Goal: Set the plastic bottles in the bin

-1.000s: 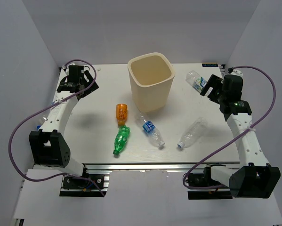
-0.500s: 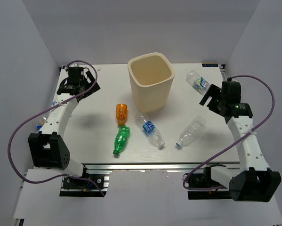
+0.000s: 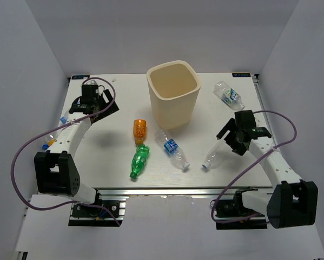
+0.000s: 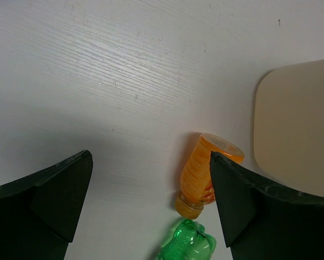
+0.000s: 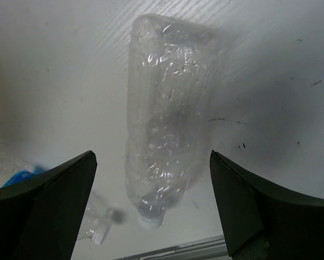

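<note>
We read the right fingers [image 5: 43, 206] as spread wide, gripping nothing. They hang over 1 unlabelled clear bottle [image 5: 170, 114], which lies flat on the table [image 5: 291, 81], cap toward the near edge. The left fingers [image 4: 37, 200] are also spread and empty, above the table's far-left area. In the wrist view the orange bottle [image 4: 202, 173] and green bottle [image 4: 189, 246] lie end to end btwn them.

Bottle qty: 7, all lying on the table, outside the bin [image 3: 172, 95].
- Clear: 5
- Orange: 1
- Green: 1

Other clear units:
- labelled bottle [image 3: 172, 149], just right of the green.
- second labelled bottle [image 3: 226, 93], far right, near the bin.
- fourth and fifth clear bottles [image 3: 47, 142], at the left edge, partly hidden by the left arm.

Bin qty: 1, upright, far centre.
</note>
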